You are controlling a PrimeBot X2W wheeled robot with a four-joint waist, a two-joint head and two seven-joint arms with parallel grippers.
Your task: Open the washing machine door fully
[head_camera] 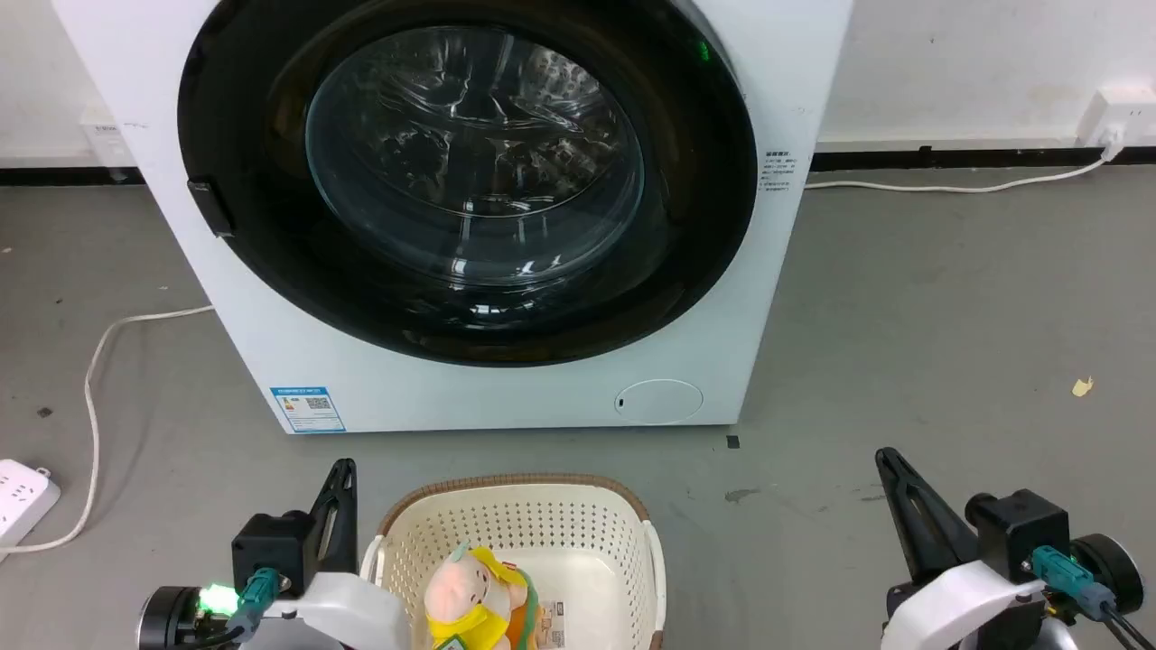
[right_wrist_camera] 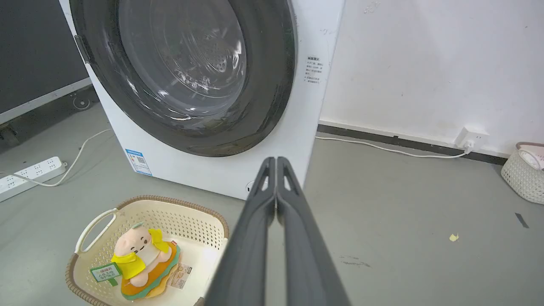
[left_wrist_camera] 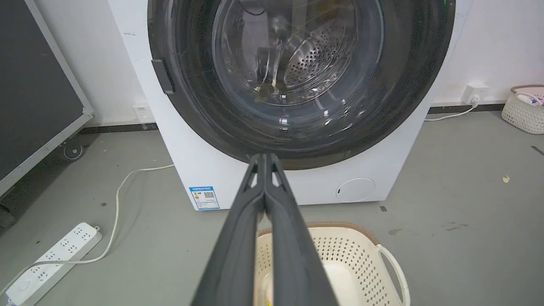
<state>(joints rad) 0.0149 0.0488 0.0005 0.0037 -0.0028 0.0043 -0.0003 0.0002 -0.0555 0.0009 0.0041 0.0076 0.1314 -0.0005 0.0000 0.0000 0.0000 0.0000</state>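
1. Now we are facing the washing machine point(head_camera: 506, 397), a white box standing on the grey floor point(head_camera: 903, 316) against a pale wall point(head_camera: 948, 63), straight ahead in the head view.
2. We are looking at the washing machine door point(head_camera: 704, 226), round and glossy black, lying closed flat against the machine's front. Its clear glass bowl point(head_camera: 474, 153) is bulging at the centre and showing the perforated steel drum point(head_camera: 564, 86) behind it.
3. We are seeing a cream perforated basket point(head_camera: 560, 528) sitting on the floor just in front of the machine, between our two arms.
4. We are holding our left gripper point(head_camera: 344, 469) low beside the basket's left side, its two dark fingers pressed together on nothing. In the left wrist view the tips are pointing towards the door's lower rim, apart from it.
5. We are holding our right gripper point(head_camera: 887, 456) well to the right of the basket, over bare floor, likewise clenched and empty.
6. We are noticing a white power strip point(head_camera: 23, 496) lying at the far left, with a white cable point(head_camera: 90, 379) running towards the machine.
7. We are seeing a pink and yellow plush toy point(head_camera: 470, 591) lying inside the basket.
8. We are finding the door's small black handle point(head_camera: 209, 208) sitting on its left edge, well apart from both grippers.
9. We are reading a blue label point(head_camera: 307, 408) at the front's lower left.
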